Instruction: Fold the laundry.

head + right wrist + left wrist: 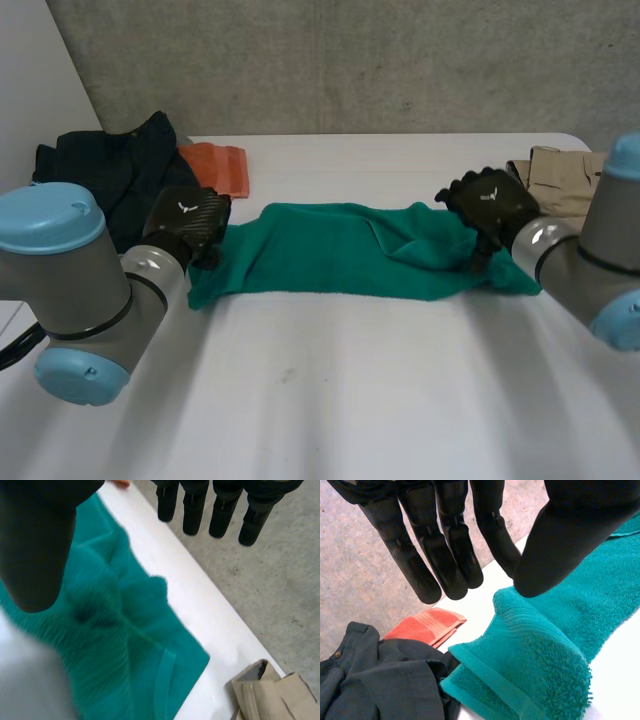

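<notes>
Towel point(330, 265), beige garment point(272, 695) in right wrist view

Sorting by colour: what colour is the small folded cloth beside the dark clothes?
The folded cloth is orange-red; the left wrist view shows it best.

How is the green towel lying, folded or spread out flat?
Folded, loosely. The green towel lies as a long strip; one end shows doubled layers in the left wrist view, the other end is rumpled.

Flat white table point(350, 400) under all. At its far left corner, crumpled dark navy fabric garment point(110, 175), just beside folded orange terry cloth point(215, 168). At far right, folded beige fabric garment point(560, 172). Behind, grey concrete wall point(350, 60).
</notes>
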`<action>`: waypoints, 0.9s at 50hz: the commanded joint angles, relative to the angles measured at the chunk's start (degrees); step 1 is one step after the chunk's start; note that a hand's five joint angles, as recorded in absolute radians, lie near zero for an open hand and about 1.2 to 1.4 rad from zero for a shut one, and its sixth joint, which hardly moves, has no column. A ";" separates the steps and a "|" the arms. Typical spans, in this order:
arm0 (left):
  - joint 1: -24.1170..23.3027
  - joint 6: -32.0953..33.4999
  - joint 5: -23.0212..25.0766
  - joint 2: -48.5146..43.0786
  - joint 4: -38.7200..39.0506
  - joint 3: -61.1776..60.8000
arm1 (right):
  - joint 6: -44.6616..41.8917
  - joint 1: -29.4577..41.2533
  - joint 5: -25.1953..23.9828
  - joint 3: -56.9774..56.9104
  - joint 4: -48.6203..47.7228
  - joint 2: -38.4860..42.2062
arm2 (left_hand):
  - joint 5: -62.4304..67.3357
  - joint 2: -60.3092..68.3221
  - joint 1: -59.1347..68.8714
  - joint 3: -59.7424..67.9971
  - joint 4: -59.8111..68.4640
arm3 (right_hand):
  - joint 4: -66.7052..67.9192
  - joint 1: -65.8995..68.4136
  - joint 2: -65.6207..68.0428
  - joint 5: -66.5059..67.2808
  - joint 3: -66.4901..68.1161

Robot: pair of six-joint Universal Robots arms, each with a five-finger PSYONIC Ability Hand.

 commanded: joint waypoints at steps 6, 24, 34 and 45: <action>-0.20 -3.01 3.24 2.92 -0.84 -0.37 | 10.63 2.28 0.85 -34.77 24.75 20.00 | -27.46 -27.75 -27.25 -27.59 -27.75 | 16.19 16.83 15.74 15.71 15.90; 1.46 -3.19 4.56 3.27 -1.46 1.30 | 14.84 4.13 2.17 -48.60 30.39 28.38 | -46.98 -47.28 -46.78 -47.12 -47.28 | 62.98 63.62 62.53 62.50 62.69; 2.34 -3.10 7.02 -4.10 -4.70 13.42 | 14.76 5.09 -0.46 -29.98 21.34 2.11 | -54.55 -54.85 -54.35 -54.69 -54.85 | 62.98 63.62 62.53 62.50 62.69; -0.03 -2.66 14.49 -19.39 -20.25 33.37 | 12.21 7.38 -8.72 -14.41 14.65 -17.68 | -54.60 -54.90 -54.40 -54.74 -54.89 | 62.98 63.62 62.53 62.50 62.69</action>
